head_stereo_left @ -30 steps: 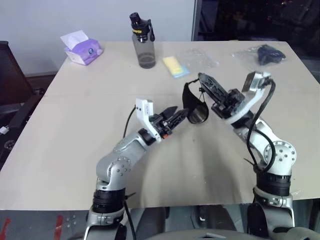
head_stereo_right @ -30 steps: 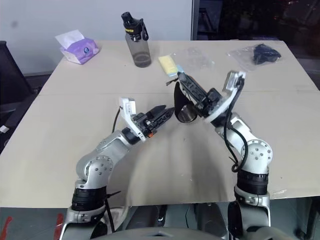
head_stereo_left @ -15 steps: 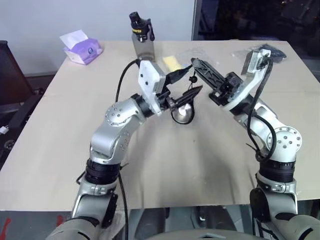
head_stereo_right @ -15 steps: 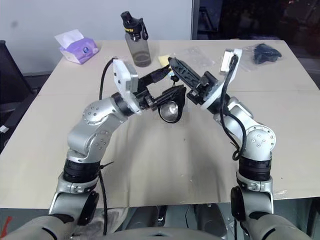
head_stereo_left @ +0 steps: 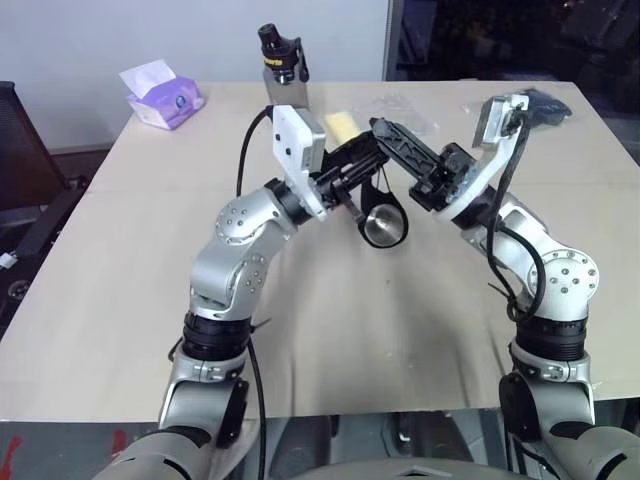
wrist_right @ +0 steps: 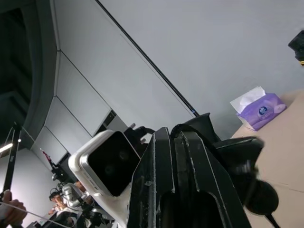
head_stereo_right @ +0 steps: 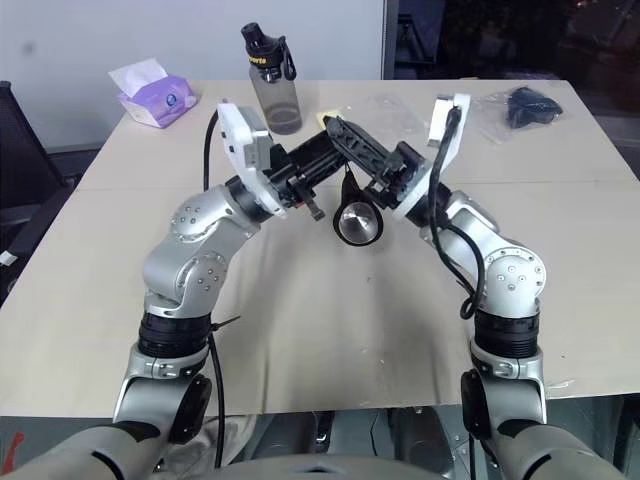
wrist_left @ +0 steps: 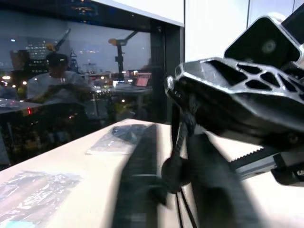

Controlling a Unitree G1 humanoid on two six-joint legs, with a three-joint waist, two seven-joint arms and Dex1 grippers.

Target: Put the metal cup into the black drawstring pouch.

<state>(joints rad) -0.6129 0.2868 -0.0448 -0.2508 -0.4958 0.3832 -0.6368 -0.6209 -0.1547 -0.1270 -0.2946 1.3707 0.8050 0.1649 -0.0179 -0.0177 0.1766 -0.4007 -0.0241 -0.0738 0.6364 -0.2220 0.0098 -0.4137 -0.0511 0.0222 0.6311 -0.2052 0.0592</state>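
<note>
While both arms are holding nearly still over the middle of the table [head_stereo_left: 120, 300], the cup [head_stereo_left: 384, 226] is hanging in the air between them, well above the tabletop, its shiny round face turning toward the camera. The pouch [head_stereo_left: 372, 196] is wrapping around the cup's upper side as a thin black band, and its cord [wrist_left: 177, 142] is running down past the pincers in the left wrist view. The left pincer [head_stereo_left: 365, 165] is pinching shut on the cord lock just above the pouch. The right pincer [head_stereo_left: 385, 135] is meeting it from the other side, fingers pressing together on the pouch's drawstring, so the two tips are crossing. Farther back, a yellow packet [head_stereo_left: 342, 125] is lying just behind the arms. Beyond it, a bottle [head_stereo_left: 282, 62] is standing upright, a tissue pack [head_stereo_left: 160, 96] is sitting at the far left corner, and a plastic bag [head_stereo_right: 520, 106] is lying at the far right.
</note>
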